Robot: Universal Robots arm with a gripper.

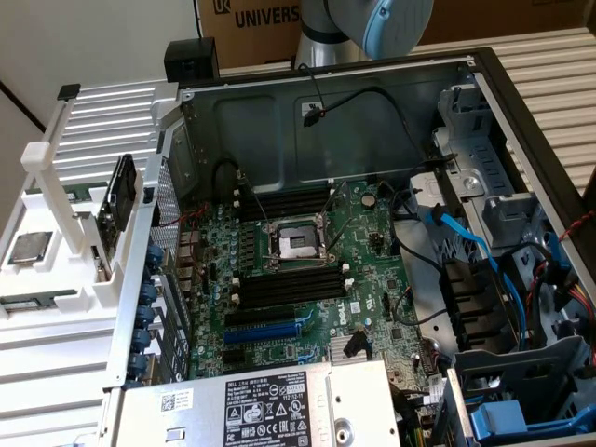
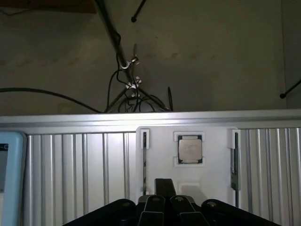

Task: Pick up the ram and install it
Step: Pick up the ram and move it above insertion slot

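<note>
The ram is a long dark green stick standing on edge in a white fixture at the exterior view's left, beside a square silver processor chip. In the wrist view, the fixture holds the chip with a narrow slot on either side, and a dark green ram edge shows in one slot. My gripper hangs short of the fixture, shut with nothing between its fingers. Long black memory slots with white end clips lie on the motherboard inside the open case.
The arm's base and blue-capped joint stand behind the case. A dark card-like part stands upright at the fixture's edge. Blue and black cables and drive bays crowd the case's right. A power supply sits in front.
</note>
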